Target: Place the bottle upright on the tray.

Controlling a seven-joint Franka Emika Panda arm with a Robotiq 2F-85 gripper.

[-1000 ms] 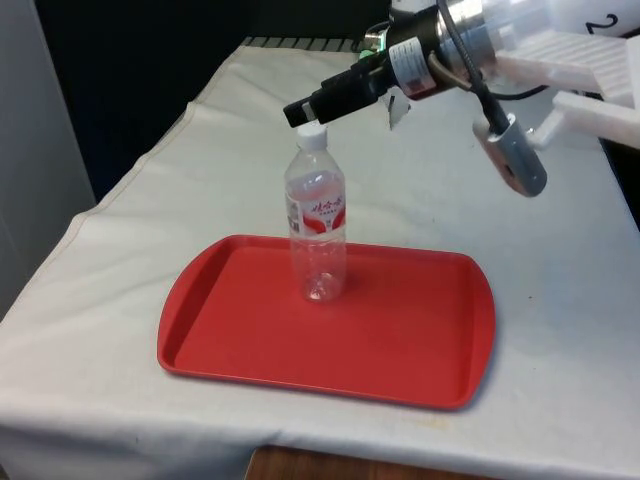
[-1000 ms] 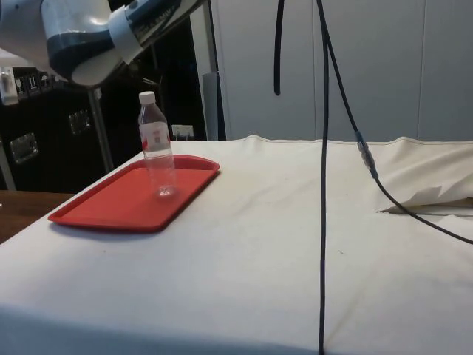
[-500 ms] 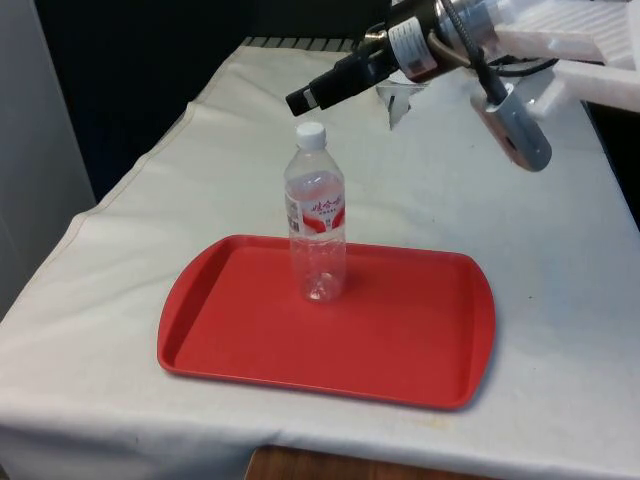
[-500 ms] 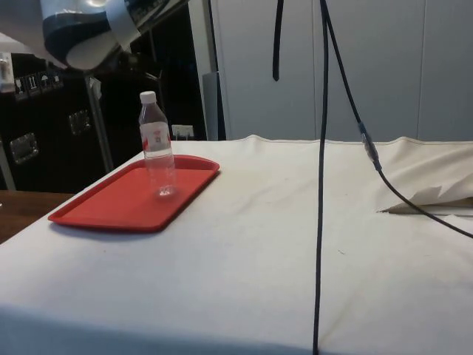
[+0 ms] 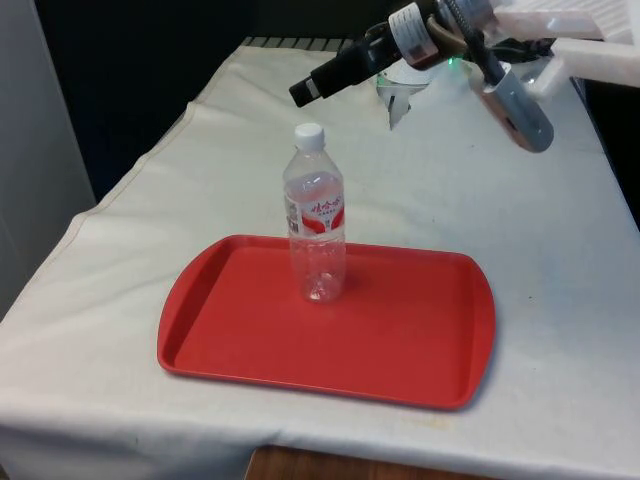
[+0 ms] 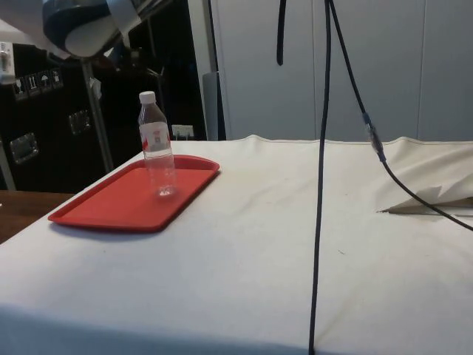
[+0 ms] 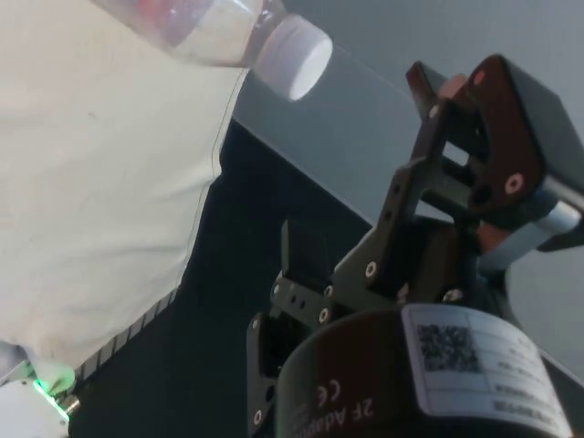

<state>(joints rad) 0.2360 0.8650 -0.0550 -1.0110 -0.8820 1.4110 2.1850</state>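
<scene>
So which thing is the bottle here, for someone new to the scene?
On the white-clothed table lies a red plastic tray. Standing upright on it is the clear plastic bottle: white cap, red-and-white label, the tray's sole item.

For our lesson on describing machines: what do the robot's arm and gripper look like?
The arm is white with a silver metal wrist section bearing a white label. The gripper is black, slim and two-fingered. A grey camera is fixed to the wrist by a white bracket, with a black cable, which trails down across the side view.
</scene>
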